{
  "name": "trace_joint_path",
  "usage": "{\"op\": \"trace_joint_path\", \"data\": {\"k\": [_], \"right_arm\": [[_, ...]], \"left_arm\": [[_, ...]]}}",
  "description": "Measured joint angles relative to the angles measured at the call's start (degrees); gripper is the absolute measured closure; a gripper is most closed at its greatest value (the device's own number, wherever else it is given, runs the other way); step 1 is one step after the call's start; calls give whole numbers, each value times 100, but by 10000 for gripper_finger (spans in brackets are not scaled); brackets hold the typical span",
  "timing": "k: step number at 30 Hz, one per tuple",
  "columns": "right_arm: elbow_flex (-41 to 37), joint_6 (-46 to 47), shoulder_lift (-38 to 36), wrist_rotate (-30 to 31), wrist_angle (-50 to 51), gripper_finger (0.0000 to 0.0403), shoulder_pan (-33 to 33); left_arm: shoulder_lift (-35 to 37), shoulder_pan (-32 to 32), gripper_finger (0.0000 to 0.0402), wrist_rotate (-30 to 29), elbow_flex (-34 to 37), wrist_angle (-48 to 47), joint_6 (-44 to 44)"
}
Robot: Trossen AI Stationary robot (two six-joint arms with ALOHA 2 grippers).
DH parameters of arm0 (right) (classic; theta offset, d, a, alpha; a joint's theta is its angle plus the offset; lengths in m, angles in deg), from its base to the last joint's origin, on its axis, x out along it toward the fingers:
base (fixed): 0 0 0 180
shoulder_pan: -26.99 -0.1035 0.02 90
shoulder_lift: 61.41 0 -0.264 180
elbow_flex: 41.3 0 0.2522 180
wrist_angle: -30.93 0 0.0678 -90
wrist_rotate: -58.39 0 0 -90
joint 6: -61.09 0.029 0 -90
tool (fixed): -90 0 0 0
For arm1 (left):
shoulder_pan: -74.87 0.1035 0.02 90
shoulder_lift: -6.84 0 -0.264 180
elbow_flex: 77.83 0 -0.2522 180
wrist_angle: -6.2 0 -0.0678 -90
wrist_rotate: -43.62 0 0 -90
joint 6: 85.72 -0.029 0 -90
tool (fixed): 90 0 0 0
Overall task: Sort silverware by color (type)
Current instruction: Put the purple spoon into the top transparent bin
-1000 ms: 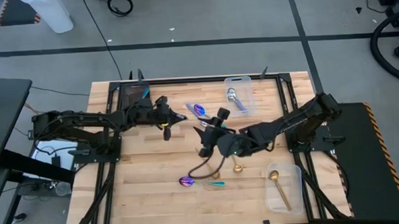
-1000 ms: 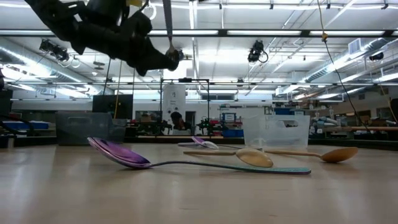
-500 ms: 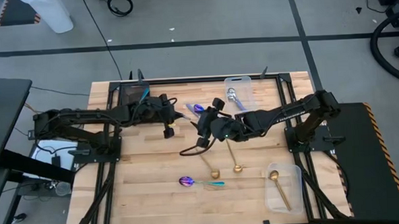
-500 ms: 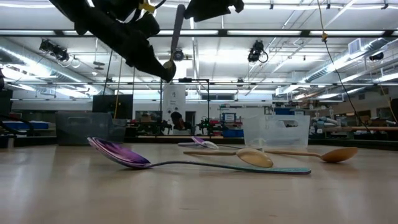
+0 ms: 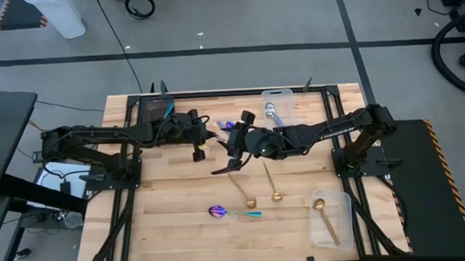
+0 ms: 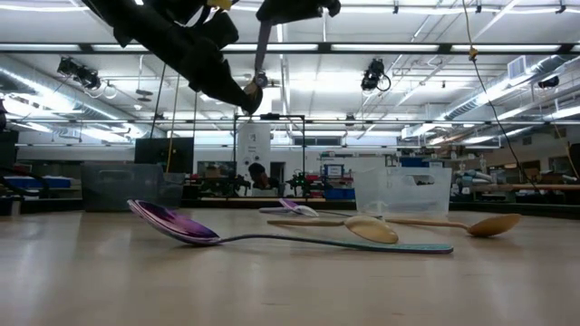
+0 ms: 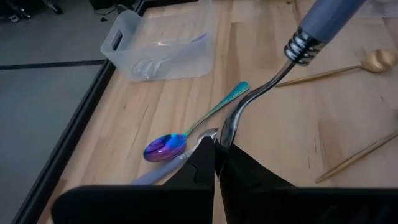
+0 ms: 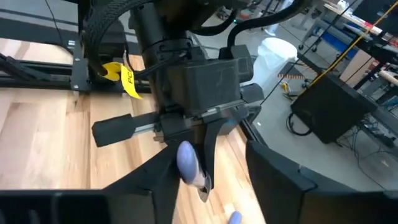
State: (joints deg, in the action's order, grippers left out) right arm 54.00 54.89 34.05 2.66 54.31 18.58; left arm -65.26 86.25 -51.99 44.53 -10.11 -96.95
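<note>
A lavender-handled spoon (image 7: 273,78) is being gripped by its bowl in the clenched left gripper (image 7: 216,163), above the table's (image 5: 174,227) far middle. The right gripper (image 5: 235,143) is being held spread around its handle.

Both arms were matte black, built of boxy jointed segments. The left arm (image 8: 186,81) carried ribbed black cable sheathing, a yellow tag with black lettering and a blocky housing. The right arm (image 5: 327,134) bore pale lettering along its forearm.
</note>
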Motion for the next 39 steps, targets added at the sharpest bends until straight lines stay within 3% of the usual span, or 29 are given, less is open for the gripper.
{"op": "trace_joint_path", "data": {"k": [12,16,25,34,39], "right_arm": [[0,165,2,-582,96,365,142],[11,199,2,-568,164,365,142],[4,670,13,-102,1180,363,140],[2,666,13,1088,2781,360,140],[2,322,13,1208,3404,359,301]], "left_arm": [[0,7,387,-34,0,-60,-119],[0,7,361,-38,0,-58,-204],[11,7,231,-267,-4,-110,-149],[20,-84,224,-282,-4,-386,48],[20,-151,229,-270,-4,-423,52]]}}
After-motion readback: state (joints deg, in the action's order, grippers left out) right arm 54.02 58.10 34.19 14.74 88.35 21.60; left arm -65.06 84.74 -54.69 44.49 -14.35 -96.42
